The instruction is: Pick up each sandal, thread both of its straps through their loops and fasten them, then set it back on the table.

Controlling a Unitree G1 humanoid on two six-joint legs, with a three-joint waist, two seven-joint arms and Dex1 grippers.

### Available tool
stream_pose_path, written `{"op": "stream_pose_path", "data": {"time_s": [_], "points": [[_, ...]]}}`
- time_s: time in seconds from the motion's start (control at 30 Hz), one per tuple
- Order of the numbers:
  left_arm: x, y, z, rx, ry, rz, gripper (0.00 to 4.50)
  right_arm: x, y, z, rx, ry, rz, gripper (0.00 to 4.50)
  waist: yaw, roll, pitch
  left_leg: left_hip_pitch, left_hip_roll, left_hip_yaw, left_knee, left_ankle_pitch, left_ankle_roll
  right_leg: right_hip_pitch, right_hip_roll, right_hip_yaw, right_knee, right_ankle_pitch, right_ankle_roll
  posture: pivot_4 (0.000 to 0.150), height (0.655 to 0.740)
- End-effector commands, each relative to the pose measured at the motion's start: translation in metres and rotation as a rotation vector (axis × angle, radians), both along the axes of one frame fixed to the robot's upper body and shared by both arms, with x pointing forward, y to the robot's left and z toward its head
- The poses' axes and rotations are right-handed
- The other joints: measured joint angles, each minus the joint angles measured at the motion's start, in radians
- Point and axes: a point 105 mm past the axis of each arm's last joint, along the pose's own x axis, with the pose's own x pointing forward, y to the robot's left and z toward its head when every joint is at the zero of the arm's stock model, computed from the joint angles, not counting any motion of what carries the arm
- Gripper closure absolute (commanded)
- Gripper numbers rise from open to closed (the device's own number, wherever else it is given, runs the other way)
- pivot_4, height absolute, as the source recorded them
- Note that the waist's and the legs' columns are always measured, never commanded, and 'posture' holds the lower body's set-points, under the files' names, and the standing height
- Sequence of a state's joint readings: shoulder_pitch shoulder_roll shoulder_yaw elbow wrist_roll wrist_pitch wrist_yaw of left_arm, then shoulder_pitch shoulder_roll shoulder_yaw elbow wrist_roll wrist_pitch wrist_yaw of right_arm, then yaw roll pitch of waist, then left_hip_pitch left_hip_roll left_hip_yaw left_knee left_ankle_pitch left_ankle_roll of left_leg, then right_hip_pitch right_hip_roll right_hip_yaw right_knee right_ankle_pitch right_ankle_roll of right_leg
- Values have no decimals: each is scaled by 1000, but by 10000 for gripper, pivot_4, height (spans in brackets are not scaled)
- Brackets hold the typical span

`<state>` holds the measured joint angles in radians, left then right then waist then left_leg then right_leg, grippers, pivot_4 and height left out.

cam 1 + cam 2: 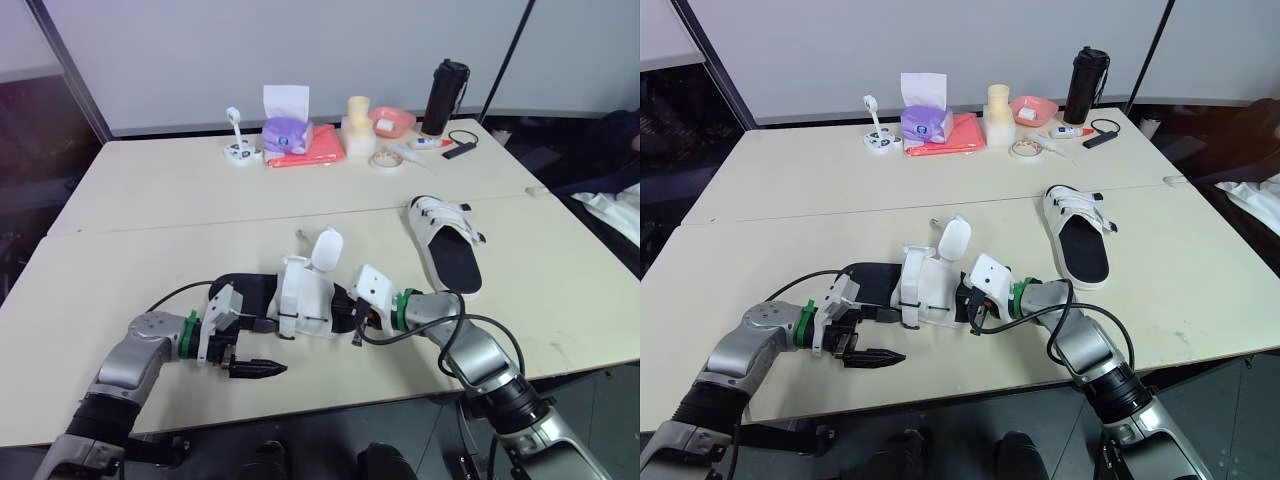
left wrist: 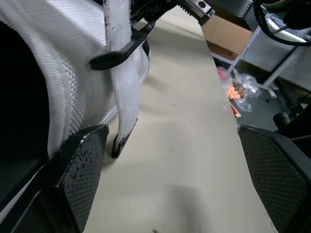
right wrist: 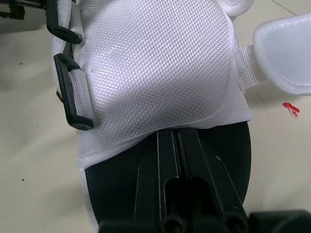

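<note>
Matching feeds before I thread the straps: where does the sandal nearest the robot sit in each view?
Left eye view: near sandal, low centre of the table.
Right eye view: near sandal, low centre, slightly left.
Left wrist view: its white mesh upper beside the open left gripper.
Right wrist view: mesh upper and black footbed just ahead of the right gripper.
Shared landmark: the beige table.
</note>
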<state>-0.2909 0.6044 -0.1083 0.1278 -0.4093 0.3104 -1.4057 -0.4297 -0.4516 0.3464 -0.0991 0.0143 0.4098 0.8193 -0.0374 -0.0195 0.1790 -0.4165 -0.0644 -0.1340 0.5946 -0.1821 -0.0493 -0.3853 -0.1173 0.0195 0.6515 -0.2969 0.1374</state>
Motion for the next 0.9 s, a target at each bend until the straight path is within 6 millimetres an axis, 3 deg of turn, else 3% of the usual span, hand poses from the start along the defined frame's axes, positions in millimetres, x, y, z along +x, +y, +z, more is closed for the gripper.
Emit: {"op": "stream_pose_path", "data": {"time_s": [0.03, 0.17, 0.27, 0.5, 0.63, 0.77, 0.9], "points": [[1, -12, 8, -27, -22, -43, 748, -5, -4, -17, -39, 58, -16, 45000, 0, 0, 0, 0, 0, 0, 0, 0, 0, 0, 0, 0, 0, 0, 0, 1500, 7400], [2, -15, 8, -40, -15, -44, 748, -5, -4, -17, -38, 59, -20, 45000, 2, 0, 0, 0, 0, 0, 0, 0, 0, 0, 0, 0, 0, 0, 0, 1500, 7400], [4, -16, 8, -47, -14, -39, 8778, -5, -5, -18, -38, 60, -23, 45000, 2, 0, 0, 0, 0, 0, 0, 0, 0, 0, 0, 0, 0, 0, 0, 1500, 7400], [4, -15, 9, -43, -2, -31, 44600, -6, -4, -18, -34, 62, -22, 45000, 2, 0, 0, 0, 0, 0, 0, 0, 0, 0, 0, 0, 0, 0, 0, 1500, 7400], [-11, -10, 11, -18, 69, -94, 44600, -6, -4, -18, -34, 62, -21, 45000, 0, 0, 0, 0, 0, 0, 0, 0, 0, 0, 0, 0, 0, 0, 0, 1500, 7400], [-42, 3, 14, 73, 174, -240, 44600, -4, -6, -17, -39, 59, -23, 45000, -4, 1, 0, 0, 0, 0, -2, 0, 0, -1, 0, 0, -1, 0, 0, 1500, 7400], [-59, 9, 17, 143, 189, -326, 44600, -4, -7, -17, -42, 58, -24, 45000, -2, 1, 0, 0, 0, 0, -3, 0, 0, -1, 0, 0, -2, -1, -2, 1500, 7400]]}}
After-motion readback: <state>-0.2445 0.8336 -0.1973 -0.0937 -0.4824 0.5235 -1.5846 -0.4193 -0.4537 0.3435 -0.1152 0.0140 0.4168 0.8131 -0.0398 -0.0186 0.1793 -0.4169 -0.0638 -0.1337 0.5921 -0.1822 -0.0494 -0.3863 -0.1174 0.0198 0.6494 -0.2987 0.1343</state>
